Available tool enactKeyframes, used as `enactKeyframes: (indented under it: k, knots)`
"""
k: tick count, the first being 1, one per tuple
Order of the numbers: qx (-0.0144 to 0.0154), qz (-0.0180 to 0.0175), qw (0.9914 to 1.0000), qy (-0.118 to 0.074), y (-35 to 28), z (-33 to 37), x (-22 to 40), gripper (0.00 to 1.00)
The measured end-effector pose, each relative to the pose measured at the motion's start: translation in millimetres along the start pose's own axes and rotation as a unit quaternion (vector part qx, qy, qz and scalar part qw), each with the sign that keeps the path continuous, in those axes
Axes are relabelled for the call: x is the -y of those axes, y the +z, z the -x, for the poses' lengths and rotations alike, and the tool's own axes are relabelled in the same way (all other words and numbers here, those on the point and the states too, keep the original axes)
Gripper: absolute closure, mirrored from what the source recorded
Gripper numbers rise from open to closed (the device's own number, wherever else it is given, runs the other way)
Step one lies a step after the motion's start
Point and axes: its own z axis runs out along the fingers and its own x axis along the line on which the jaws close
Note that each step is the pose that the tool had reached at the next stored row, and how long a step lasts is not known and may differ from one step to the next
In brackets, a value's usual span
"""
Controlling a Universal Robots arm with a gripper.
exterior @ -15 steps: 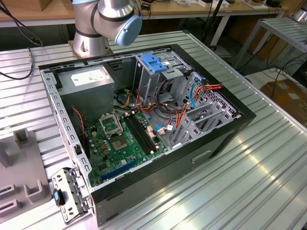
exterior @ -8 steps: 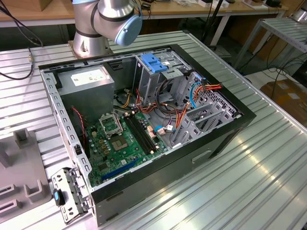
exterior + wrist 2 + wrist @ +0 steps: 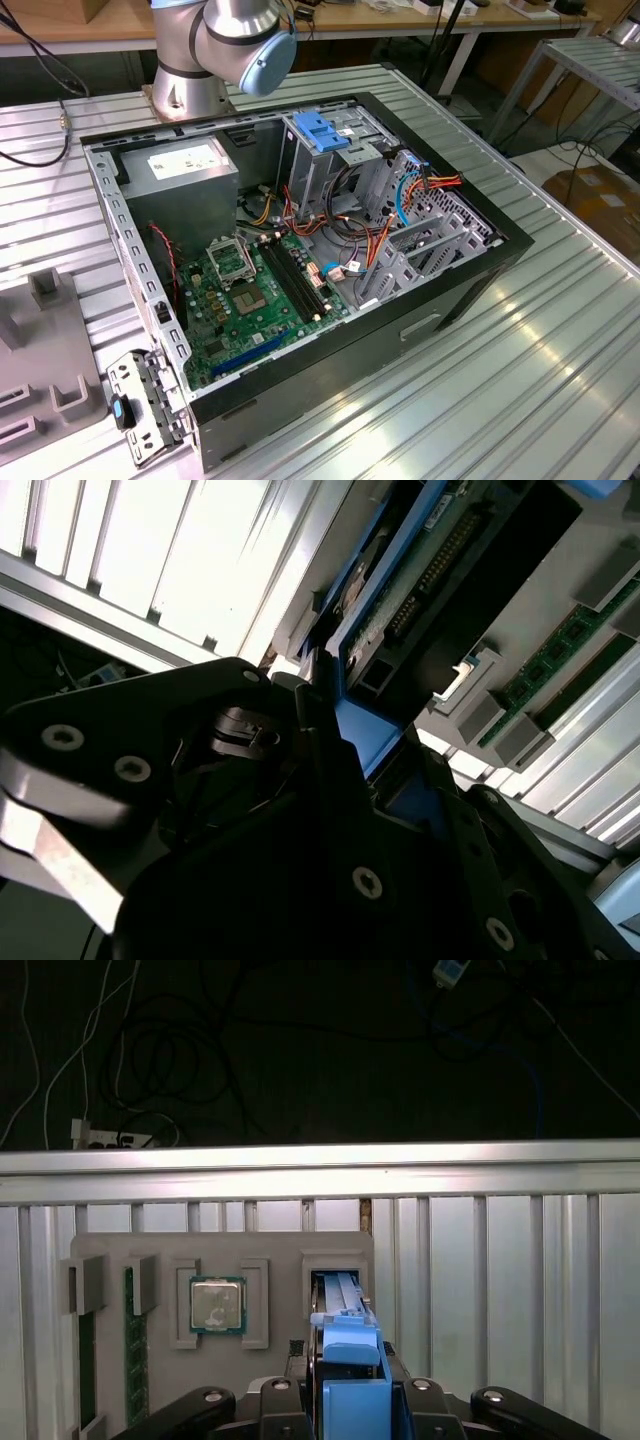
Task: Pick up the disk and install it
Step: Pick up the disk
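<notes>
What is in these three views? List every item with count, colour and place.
table: one, silver, under everything.
computer case: one, black, open, on the table.
motherboard: one, green, inside the case.
power supply: one, grey, case corner.
latch plate: one, light blue, atop the drive cage.
tray: one, grey, on the table.
processor: one, silver, tray pocket.
memory sticks: apparently two, green, tray slots.
disk: one, blue-railed, upright in tray slot.
arm: one, silver and light blue, beside the case.
hand: one, black, closed on the disk.
</notes>
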Motion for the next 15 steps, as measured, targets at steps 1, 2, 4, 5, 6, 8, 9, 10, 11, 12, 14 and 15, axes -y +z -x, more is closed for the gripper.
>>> enactKeyframes:
  k: [1,2,4,5,6,8,9,10,11,12,14,15]
  knots:
    - [0.0000,0.0000,1.00000,0.000,0.0,0.0,0.0,0.63]
    - [0.0000,0.0000,1.00000,0.000,0.0,0.0,0.0,0.63]
    - [0.0000,0.0000,1.00000,0.000,0.0,0.0,0.0,0.63]
    - [-0.0001,0.0002,1.00000,0.001,0.0,0.0,-0.1,0.63]
    - [-0.0001,0.0002,1.00000,0.002,0.1,0.0,0.0,0.63]
    - [-0.0002,0.0003,0.99999,0.004,0.2,0.0,-0.1,0.63]
    - [-0.0002,0.0003,0.99999,0.004,0.2,0.0,-0.1,0.63]
    - [-0.0002,0.0002,0.99999,0.004,0.3,0.0,-0.1,0.63]
    - [-0.0001,0.0002,0.99999,0.005,0.4,0.0,-0.1,0.63]
    - [-0.0001,0.0001,0.99999,0.005,0.4,0.0,-0.1,0.63]
    - [-0.0001,0.0001,0.99999,0.005,0.4,0.0,-0.1,0.63]
    - [-0.0002,0.0002,0.99999,0.005,0.4,0.0,-0.1,0.63]
